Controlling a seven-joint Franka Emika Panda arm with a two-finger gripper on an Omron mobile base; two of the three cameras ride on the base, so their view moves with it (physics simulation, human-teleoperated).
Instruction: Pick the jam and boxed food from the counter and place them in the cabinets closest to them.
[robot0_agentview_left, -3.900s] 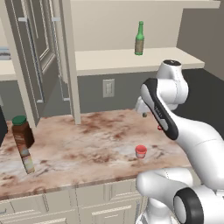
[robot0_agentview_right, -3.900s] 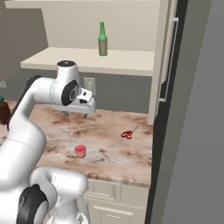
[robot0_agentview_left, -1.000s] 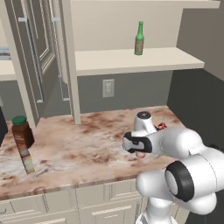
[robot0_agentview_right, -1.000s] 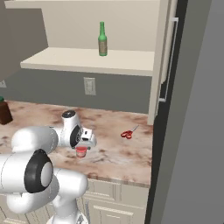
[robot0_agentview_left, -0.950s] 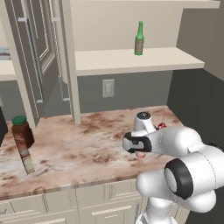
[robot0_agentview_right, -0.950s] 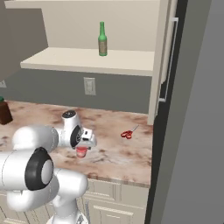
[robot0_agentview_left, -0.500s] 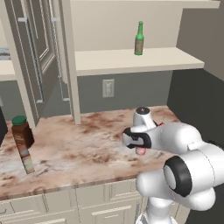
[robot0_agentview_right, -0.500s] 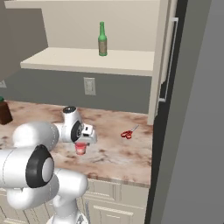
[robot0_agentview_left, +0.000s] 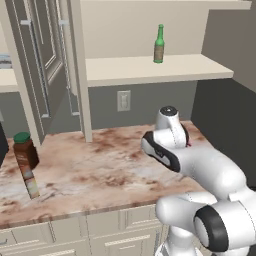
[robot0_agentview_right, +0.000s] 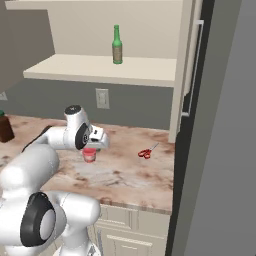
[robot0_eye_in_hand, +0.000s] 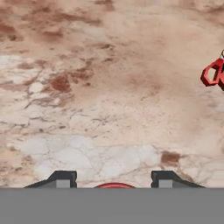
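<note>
Moved: jam (robot0_agentview_right: 89, 154) lifted off counter (robot0_agentview_right: 125, 175).
Gripper (robot0_eye_in_hand: 114, 181): closed on jam.
Cabinets (robot0_agentview_right: 100, 67): above jam.

Glossy white rounded arm segments meet at dark grey joint rings. Behind the gripper (robot0_agentview_right: 91, 148) sits a black-capped wrist; its two finger tips (robot0_eye_in_hand: 62, 179) are small, dark, squared.

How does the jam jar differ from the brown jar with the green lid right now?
The jam is squat and red-lidded; the brown jar is taller, dark, with a green lid. The jam hangs in the gripper, above the counter; the brown jar stands free on the counter's left end, near the open cabinet door. Both are upright lidded jars.
</note>
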